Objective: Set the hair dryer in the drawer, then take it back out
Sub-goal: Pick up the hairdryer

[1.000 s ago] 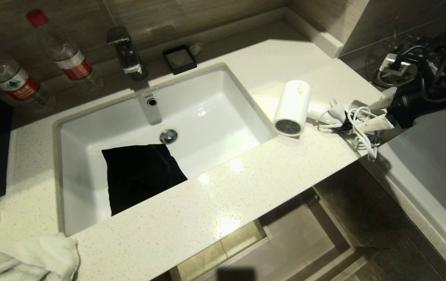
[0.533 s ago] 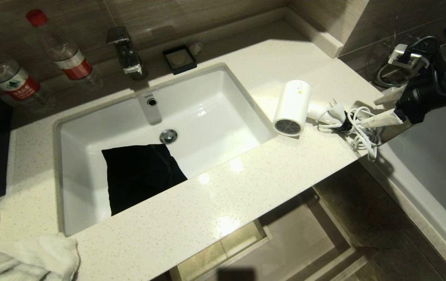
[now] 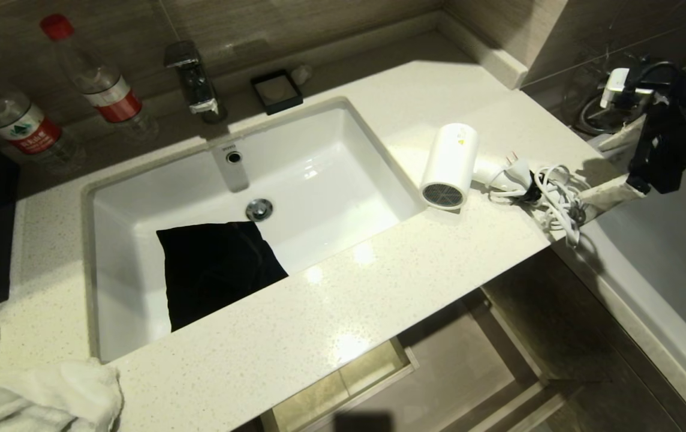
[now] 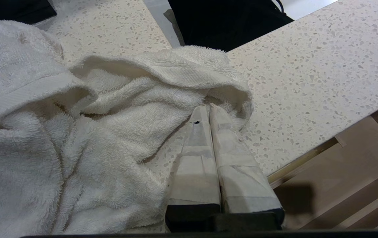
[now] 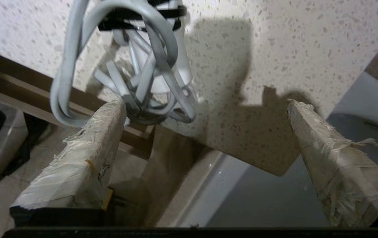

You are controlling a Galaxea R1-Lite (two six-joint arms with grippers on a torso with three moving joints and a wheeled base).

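Observation:
The white hair dryer (image 3: 450, 165) lies on the speckled countertop (image 3: 415, 264) just right of the sink, its dark grille facing the front edge. Its white cord (image 3: 550, 195) is bundled at the counter's right corner. My right gripper (image 3: 592, 171) hovers open just right of that bundle, holding nothing. In the right wrist view the cord (image 5: 142, 82) sits close by one fingertip of the right gripper (image 5: 205, 104). The drawer (image 3: 331, 390) stands open below the counter's front edge. My left gripper (image 4: 208, 107) is shut and hovers above a white towel (image 4: 76, 132).
A black cloth (image 3: 214, 270) lies in the sink (image 3: 319, 162). Two water bottles (image 3: 100, 78), a faucet (image 3: 193, 78) and a dark soap dish (image 3: 276, 91) line the back. A towel (image 3: 37, 390) sits front left. A bathtub (image 3: 667, 258) borders the counter's right end.
My right gripper has drawn back to the right from the cord bundle and turned at the wrist, staying open. The hair dryer and cord have not moved.

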